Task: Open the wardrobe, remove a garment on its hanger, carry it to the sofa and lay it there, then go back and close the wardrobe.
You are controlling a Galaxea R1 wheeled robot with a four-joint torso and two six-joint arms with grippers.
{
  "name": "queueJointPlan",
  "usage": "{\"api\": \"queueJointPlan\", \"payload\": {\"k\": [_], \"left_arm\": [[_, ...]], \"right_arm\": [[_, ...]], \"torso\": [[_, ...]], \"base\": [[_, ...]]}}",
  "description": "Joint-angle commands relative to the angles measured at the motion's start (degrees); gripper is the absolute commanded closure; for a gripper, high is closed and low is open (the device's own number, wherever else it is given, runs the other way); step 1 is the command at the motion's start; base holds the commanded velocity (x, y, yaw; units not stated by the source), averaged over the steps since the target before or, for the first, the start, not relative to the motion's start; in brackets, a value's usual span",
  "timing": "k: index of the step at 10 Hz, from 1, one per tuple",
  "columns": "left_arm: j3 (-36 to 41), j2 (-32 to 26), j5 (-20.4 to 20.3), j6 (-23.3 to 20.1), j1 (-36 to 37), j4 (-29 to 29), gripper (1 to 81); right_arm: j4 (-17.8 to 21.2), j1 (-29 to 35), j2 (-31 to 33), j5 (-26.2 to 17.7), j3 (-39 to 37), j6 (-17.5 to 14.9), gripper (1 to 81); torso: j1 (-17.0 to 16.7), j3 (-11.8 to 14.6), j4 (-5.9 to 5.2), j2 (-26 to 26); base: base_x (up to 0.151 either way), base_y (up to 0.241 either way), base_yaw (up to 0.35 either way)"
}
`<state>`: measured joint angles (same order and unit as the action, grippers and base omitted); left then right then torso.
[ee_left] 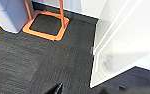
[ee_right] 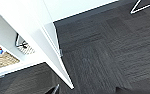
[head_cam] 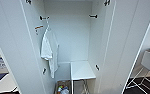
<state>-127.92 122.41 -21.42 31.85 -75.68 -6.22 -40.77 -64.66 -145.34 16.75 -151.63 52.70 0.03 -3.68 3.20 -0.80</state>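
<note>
Straight ahead in the head view, the wardrobe (head_cam: 73,37) stands with both doors swung open. Inside, a white T-shirt (head_cam: 49,50) hangs from a black hook (head_cam: 43,18) on the left wall, beside a white shelf (head_cam: 82,70). Dark carpet (ee_left: 41,65) fills both wrist views; both grippers are wide open.

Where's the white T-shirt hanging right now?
In the head view, the white T-shirt hangs inside the open wardrobe on its left side, from a black hook on the left inner wall, above the basket on the wardrobe floor.
</note>
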Motion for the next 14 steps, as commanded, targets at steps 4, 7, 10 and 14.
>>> {"api": "queueJointPlan", "payload": {"k": [4, 7, 10, 14], "left_arm": [[3.46, -4.1, 5.95, 11.29, 18.14, -0.55, 1.0], [2.75, -0.33, 8.05, 15.86, 22.63, -0.55, 1.0], [0.57, 7.04, 10.43, 15.96, 24.22, -0.64, 1.0], [-2.14, 18.2, 11.93, 15.78, 23.16, -5.02, 1.0]], "right_arm": [[0.69, 18.01, 5.39, -1.11, -6.04, 18.21, 1.0], [0.78, 21.45, 3.9, -1.28, 0.01, 27.0, 1.0], [1.04, 21.89, -3.74, -1.37, -0.06, 29.12, 1.0], [-1.86, 21.28, -12.81, -0.67, 1.08, 29.39, 1.0]], "torso": [[0.02, -0.02, 0.0, 0.0], [0.09, -0.07, 0.0, 0.05], [0.09, -0.09, 0.0, 0.07], [0.13, -0.15, 0.0, 0.11]], "base": [[0.0, 0.0, 0.0], [0.0, 0.0, 0.0], [0.0, 0.0, 0.0], [0.0, 0.0, 0.0]]}}
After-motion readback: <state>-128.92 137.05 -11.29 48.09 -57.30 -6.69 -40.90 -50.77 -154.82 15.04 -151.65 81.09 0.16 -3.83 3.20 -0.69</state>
